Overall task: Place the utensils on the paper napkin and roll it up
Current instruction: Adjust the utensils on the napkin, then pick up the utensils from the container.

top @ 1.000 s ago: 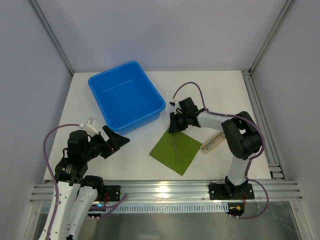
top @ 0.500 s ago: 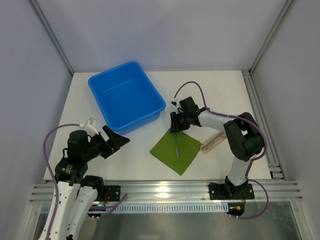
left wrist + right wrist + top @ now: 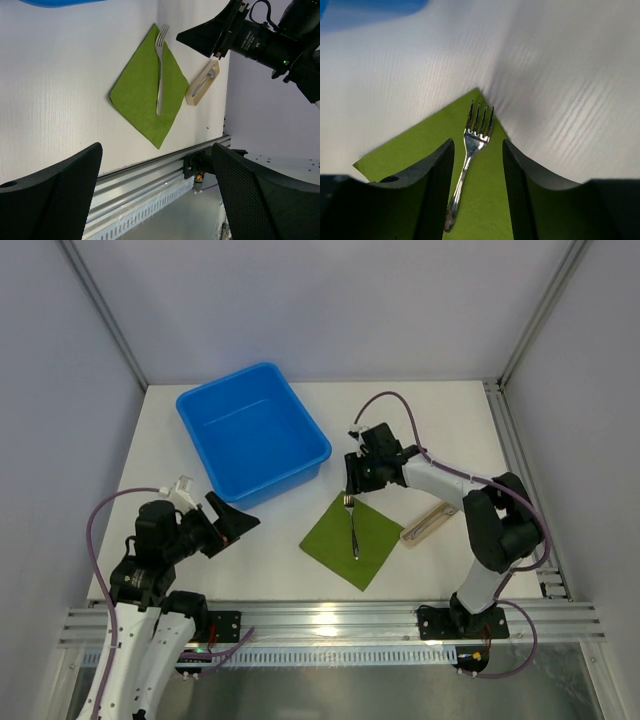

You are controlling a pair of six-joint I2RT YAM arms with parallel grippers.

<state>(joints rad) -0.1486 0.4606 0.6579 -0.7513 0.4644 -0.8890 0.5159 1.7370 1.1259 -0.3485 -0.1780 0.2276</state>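
Because the fork is thin, stiff metal lying flat, it should be light but slick and awkward to get a finger under. The surest hold is probably a pinch across the narrow handle near its middle. It rests on the green napkin, roughly along the sheet's diagonal, with its tines at the far corner and its handle pointing toward the near one. It is silvery and shiny, with four tines and a slim stem.

The napkin looks like soft, flimsy paper, likely to crumple or slide on the smooth worktop. Rolling it calls for taking a corner while the rest is kept from shifting.

The right claw hovers just above the tines, its fingers apart and grasping nothing. The left claw hangs well apart at the near left, spread wide and empty. Just right of the napkin lies a beige holder with another silvery piece in it, not yet on the sheet.
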